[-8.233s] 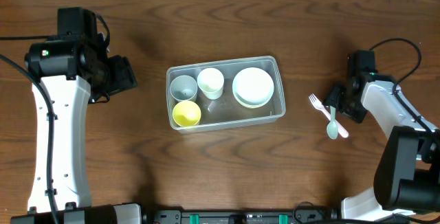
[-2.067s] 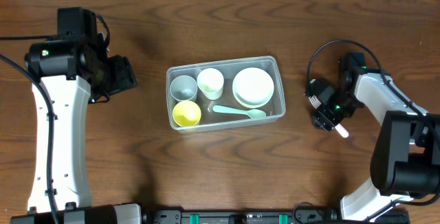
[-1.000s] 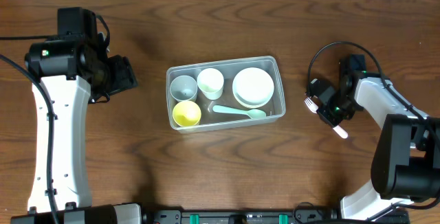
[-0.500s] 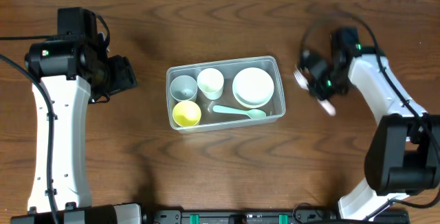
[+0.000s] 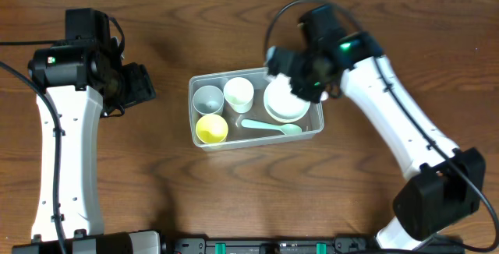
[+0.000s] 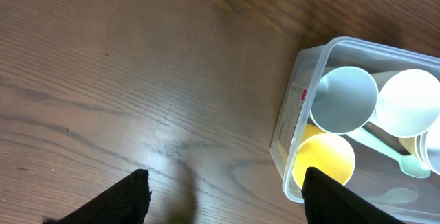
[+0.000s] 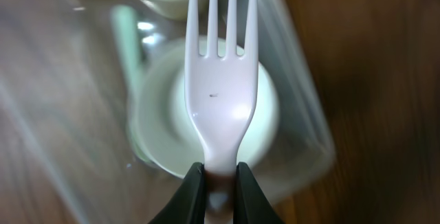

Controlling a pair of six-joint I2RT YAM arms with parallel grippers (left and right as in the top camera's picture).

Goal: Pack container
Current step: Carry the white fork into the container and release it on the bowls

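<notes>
The container (image 5: 257, 139), a clear tub at the table's middle, holds a grey-blue cup (image 5: 208, 98), a white cup (image 5: 238, 93), a yellow cup (image 5: 210, 128), stacked pale bowls (image 5: 287, 100) and a mint spoon (image 5: 270, 126). My right gripper (image 5: 284, 65) hovers over the tub's far right part, shut on the handle of a white plastic fork (image 7: 221, 93). In the right wrist view the gripper (image 7: 221, 172) pinches the fork, whose tines point over a bowl (image 7: 158, 114) inside the tub wall (image 7: 302, 114). My left gripper (image 5: 134, 90) stands open left of the tub, empty (image 6: 227, 200).
Bare brown wood surrounds the tub on all sides. The left wrist view shows the container's left end (image 6: 295, 107) with the cups inside. A black cable (image 5: 281, 16) loops above the right arm.
My right arm has swung from the table's right side, carrying the fork, to above the container. The left arm has not moved.
</notes>
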